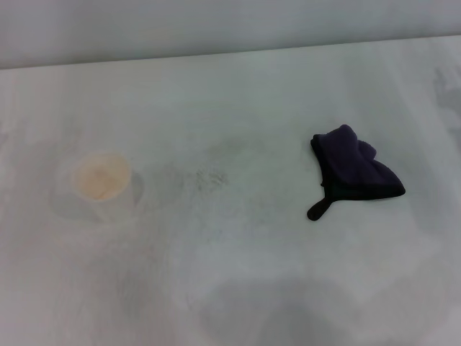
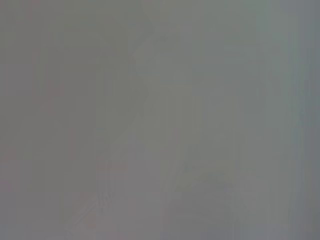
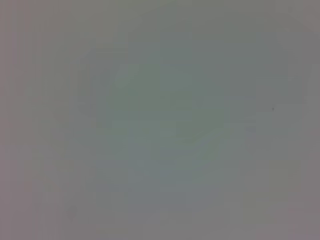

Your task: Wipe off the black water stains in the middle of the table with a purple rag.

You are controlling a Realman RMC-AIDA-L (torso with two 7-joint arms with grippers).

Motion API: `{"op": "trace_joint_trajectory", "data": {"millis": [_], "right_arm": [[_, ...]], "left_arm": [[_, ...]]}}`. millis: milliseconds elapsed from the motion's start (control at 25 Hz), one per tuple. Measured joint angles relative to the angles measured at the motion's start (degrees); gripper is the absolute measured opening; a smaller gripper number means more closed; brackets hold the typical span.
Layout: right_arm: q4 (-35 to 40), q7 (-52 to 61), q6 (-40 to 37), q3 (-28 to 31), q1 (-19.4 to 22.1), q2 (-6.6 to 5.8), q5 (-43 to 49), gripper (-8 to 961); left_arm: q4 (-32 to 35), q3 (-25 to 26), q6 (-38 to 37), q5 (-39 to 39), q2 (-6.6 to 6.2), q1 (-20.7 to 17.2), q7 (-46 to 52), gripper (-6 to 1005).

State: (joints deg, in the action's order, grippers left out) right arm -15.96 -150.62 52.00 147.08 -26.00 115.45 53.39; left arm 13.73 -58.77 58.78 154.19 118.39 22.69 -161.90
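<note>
The purple rag (image 1: 354,173) lies crumpled on the white table (image 1: 238,288), right of the middle, with its short black tail pointing toward the near edge. No blackish-brown blot shows on the table; only a faint grey speckled smudge (image 1: 210,179) marks the middle. Neither gripper shows in the head view. Both wrist views show only a plain grey field, with no fingers and no objects.
A pale paper cup (image 1: 102,180) with an orange-tinted inside stands on the left part of the table. The table's far edge (image 1: 230,54) meets a grey wall at the back.
</note>
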Motion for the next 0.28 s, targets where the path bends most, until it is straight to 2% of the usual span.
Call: {"op": "trace_joint_trajectory", "data": {"millis": [160,280], "right_arm": [[1.8,-0.1,3.7,0.0,1.5,0.05,-3.4,395],[2.5,-0.3,6.3,0.1,2.9,0.09,-6.4,395]], "left_arm": [[0.1,0.4,0.1,0.3,0.01,0.5,0.0,878],[0.3,2.8,0.5,0.5,0.15,0.9,0.0,878]]}}
